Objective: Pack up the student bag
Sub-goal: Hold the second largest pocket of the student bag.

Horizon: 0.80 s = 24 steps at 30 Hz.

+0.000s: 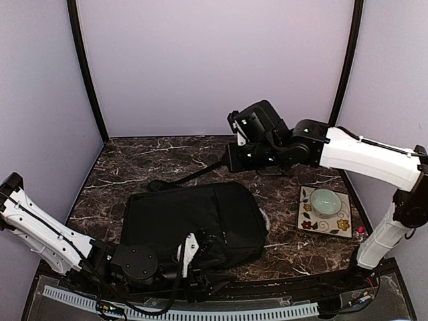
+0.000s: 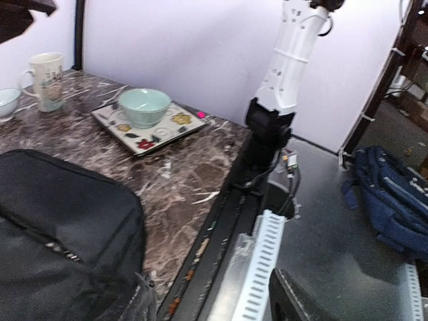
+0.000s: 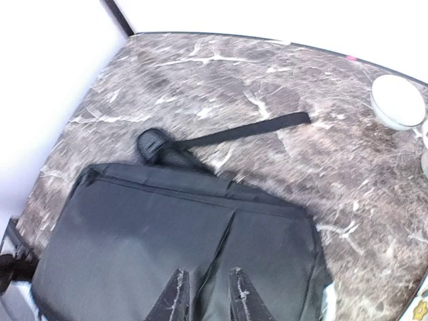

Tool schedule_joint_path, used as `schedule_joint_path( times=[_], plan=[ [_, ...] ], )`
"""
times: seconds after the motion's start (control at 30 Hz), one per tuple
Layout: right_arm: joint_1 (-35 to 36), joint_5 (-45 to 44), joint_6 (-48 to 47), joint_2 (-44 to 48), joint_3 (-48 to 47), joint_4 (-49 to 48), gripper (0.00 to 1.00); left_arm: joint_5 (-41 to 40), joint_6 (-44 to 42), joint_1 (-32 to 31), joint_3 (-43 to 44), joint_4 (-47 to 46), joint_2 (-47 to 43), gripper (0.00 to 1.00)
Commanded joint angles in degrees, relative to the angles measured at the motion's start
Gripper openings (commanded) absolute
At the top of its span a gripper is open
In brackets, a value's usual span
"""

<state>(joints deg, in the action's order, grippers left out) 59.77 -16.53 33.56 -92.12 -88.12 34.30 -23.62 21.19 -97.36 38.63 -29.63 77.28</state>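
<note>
The student bag (image 1: 194, 219) is large, flat and black, and lies in the middle of the marble table. Its long strap (image 1: 200, 172) trails to the far side. My right gripper (image 3: 208, 297) hovers above the bag (image 3: 167, 234), open and empty, with both fingertips over the bag's centre seam. In the top view it (image 1: 231, 159) is high over the strap's far end. My left gripper (image 1: 191, 251) is low at the bag's near edge, open wide and empty. In the left wrist view one finger (image 2: 142, 299) is beside the bag's corner (image 2: 60, 221).
A flowered square plate (image 1: 326, 215) holding a pale green bowl (image 1: 325, 200) sits right of the bag. A mug (image 2: 45, 80) and a small white bowl (image 3: 397, 100) stand at the far right. A white slotted cable tray (image 2: 262, 267) runs along the near edge. A blue backpack (image 2: 394, 194) lies off the table.
</note>
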Motion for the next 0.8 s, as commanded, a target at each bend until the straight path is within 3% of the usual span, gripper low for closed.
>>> schedule_joint_path(
  times=[0.0,0.1,0.33,0.53,0.77],
  plan=[
    [7.85,-2.21,5.96,-0.27,4.90,3.90,0.23,-12.39,-2.60,0.76,2.77,22.87,-3.08,0.60],
    [12.11,-4.03,9.86,-0.32,7.58,5.57,0.27,-11.11,-4.50,4.42,3.83,27.47,-3.37,0.58],
    [16.54,-9.21,18.92,0.07,15.16,9.50,0.32,9.17,-14.95,15.07,4.08,24.33,-2.59,0.55],
    [15.49,-7.32,23.00,10.85,30.46,1.28,0.51,17.89,-18.64,21.17,6.42,24.42,-0.28,0.53],
    [12.92,-0.03,23.61,19.82,46.77,-14.19,0.53,24.27,-23.46,25.70,14.50,30.24,8.88,0.51]
  ],
)
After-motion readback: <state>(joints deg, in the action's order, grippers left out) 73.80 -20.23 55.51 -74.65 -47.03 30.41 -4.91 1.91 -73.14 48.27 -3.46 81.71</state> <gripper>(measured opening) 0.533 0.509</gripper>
